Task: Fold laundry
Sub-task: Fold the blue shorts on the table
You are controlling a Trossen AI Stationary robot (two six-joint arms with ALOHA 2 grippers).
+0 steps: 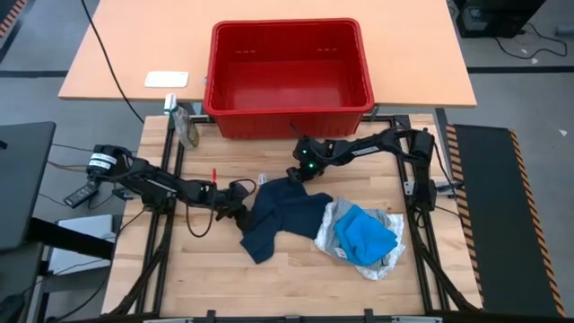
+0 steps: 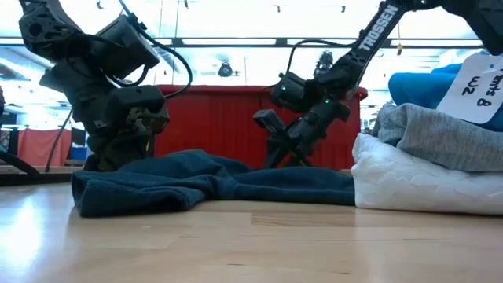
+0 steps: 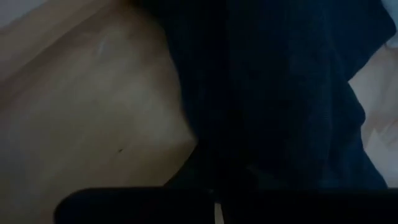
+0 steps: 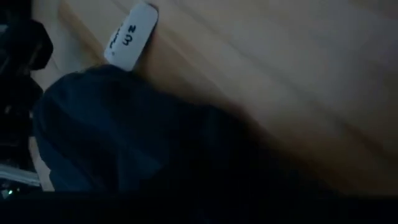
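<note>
While both arms reach low over the wooden table (image 1: pixel 287 278), the left gripper (image 1: pixel 239 201) sits at the left edge of the dark navy garment (image 1: pixel 280 215), pressed down on the cloth; its fingers are closed on the fabric. The right gripper (image 1: pixel 297 172) is at the garment's far edge, toward the red plastic basket (image 1: pixel 289 74), and touches the cloth there; its fingers cannot be read.

The navy garment lies spread and wrinkled near the middle of the table. A small white tag (image 4: pixel 129 37) with handwriting lies on the wood just beside its far edge.

Touching the garment's right side is a pile: the bright blue garment (image 1: pixel 366 233) on top, the grey garment (image 2: pixel 440 137) under it, and the white lacy garment (image 2: pixel 416 185) at the bottom. The basket stands beyond the table's far edge.
</note>
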